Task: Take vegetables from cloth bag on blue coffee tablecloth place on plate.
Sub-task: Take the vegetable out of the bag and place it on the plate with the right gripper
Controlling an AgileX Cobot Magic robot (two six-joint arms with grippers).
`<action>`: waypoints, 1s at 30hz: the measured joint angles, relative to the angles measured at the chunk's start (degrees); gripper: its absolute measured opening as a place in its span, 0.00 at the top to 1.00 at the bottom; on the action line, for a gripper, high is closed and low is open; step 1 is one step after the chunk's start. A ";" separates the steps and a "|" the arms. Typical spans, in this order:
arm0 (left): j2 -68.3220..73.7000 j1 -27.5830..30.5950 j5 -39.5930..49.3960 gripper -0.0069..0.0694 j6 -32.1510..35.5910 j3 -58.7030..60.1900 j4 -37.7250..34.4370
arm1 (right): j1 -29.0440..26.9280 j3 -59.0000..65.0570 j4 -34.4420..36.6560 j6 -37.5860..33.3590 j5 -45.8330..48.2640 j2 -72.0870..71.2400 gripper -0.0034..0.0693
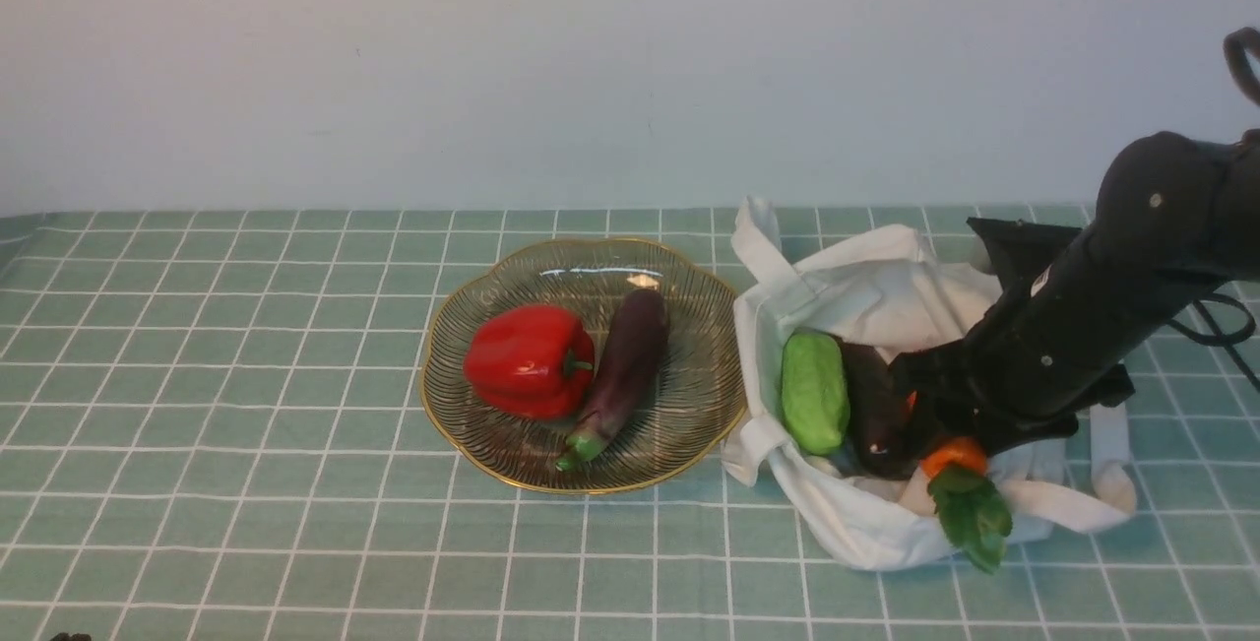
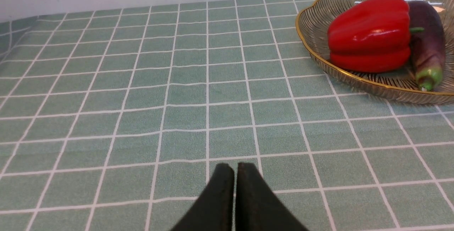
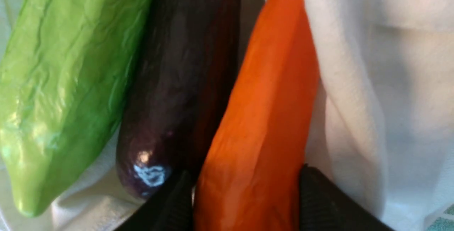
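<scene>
The white cloth bag [image 1: 886,296] lies open on the teal grid tablecloth [image 1: 246,424], right of the glass plate [image 1: 463,454]. In the bag lie a light-green cucumber [image 1: 815,390], a dark eggplant [image 1: 876,405] and an orange carrot [image 1: 953,454] with green leaves hanging over the bag's front edge. My right gripper [image 3: 244,185] reaches into the bag, its fingers [image 3: 315,195] pressed against both sides of the carrot [image 3: 269,99], beside the eggplant [image 3: 181,82] and cucumber [image 3: 60,82]. My left gripper [image 2: 234,169] is shut and empty, low over the cloth, left of the plate [image 2: 301,36].
On the plate lie a red bell pepper [image 1: 529,360] and a second purple eggplant [image 1: 625,370] side by side; both show in the left wrist view, the pepper [image 2: 369,36] nearer the gripper. A pale wall stands behind the table.
</scene>
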 joint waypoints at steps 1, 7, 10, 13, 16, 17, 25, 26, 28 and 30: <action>0.00 0.00 0.00 0.91 0.00 0.00 0.00 | 0.00 0.00 0.00 0.00 0.07 0.19 0.48; 0.00 0.00 0.00 0.91 0.00 0.00 0.00 | 0.00 -0.02 0.00 0.00 1.16 0.92 0.48; 0.00 0.00 0.00 0.91 0.00 0.00 0.00 | 0.00 -0.02 0.00 0.00 2.59 -0.14 0.48; 0.00 0.00 0.00 0.91 0.00 0.00 0.00 | 0.00 -0.02 0.00 0.00 5.99 -2.99 0.48; 0.00 0.00 0.00 0.91 0.00 0.00 0.00 | 0.00 -0.02 0.00 0.00 10.09 -7.06 0.48; 0.00 0.00 0.00 0.91 0.00 0.00 0.00 | 0.00 -0.02 0.00 0.00 12.74 -9.11 0.48; 0.00 0.00 0.00 0.91 0.00 0.00 0.00 | 1.52 -0.02 5.08 -1.73 19.96 -18.46 0.48; 0.00 0.00 0.00 0.91 0.00 0.00 0.00 | 2.46 -0.02 6.78 -2.28 19.61 -19.53 0.48; 0.00 0.00 0.00 0.91 0.00 0.00 0.00 | 3.52 -0.02 8.56 -3.27 18.56 -20.29 0.48; 0.00 0.00 0.00 0.91 0.00 0.00 0.00 | 6.66 -0.02 12.06 -5.28 14.28 -20.38 0.48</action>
